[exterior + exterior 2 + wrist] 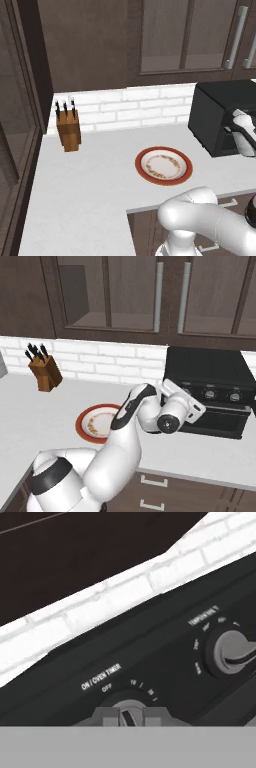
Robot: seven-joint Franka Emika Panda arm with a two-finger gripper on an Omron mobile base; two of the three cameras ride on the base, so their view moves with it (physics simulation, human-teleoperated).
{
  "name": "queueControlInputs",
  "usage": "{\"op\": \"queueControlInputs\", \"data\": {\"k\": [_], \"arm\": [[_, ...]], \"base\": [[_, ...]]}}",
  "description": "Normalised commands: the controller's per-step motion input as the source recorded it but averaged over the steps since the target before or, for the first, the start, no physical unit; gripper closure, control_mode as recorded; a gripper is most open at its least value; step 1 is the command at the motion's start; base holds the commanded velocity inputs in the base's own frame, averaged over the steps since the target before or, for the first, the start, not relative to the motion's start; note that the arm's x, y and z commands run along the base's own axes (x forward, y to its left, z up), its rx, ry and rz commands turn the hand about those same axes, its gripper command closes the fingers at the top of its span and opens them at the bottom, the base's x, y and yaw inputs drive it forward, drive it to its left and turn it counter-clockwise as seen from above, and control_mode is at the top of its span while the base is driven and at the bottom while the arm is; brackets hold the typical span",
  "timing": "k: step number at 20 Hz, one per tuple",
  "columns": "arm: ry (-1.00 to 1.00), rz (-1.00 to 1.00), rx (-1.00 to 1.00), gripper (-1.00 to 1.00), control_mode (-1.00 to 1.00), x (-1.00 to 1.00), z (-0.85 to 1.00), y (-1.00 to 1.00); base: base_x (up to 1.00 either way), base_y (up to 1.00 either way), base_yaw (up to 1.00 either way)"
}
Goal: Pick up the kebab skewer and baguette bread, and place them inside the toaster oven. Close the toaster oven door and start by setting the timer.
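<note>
The black toaster oven [210, 368] stands at the back right of the counter, also seen as a black box [212, 112] in the left base view. Its glass door [220, 418] is closed. My gripper [129, 717] is pressed against the oven's control strip. Its grey fingertips [102, 716] sit on either side of the timer [128, 708], the dial under the "ON / OVEN TIMER" label, and are shut on it. The white hand [182, 403] covers that dial in the right base view. The kebab skewer and the baguette bread are hidden.
An empty red-rimmed plate [164, 166] lies mid-counter, left of the oven. A wooden knife block [68, 129] stands at the back left by the brick wall. A second grey knob, for temperature [232, 654], sits beside the timer. Wall cabinets hang above.
</note>
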Motion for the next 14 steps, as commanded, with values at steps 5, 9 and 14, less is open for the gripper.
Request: {"op": "queueControlInputs", "data": {"k": [5, 9, 14], "arm": [[0.02, -0.06, 0.21, 1.00, -1.00, -0.11, -0.15, 0.04], [0.02, -0.06, 0.23, 1.00, -1.00, -0.13, -0.10, 0.09], [0.04, -0.06, 0.26, 1.00, -1.00, -0.18, -0.11, 0.12]], "base": [[0.00, 0.00, 0.00], [0.00, 0.00, 0.00], [0.00, 0.00, 0.00]]}}
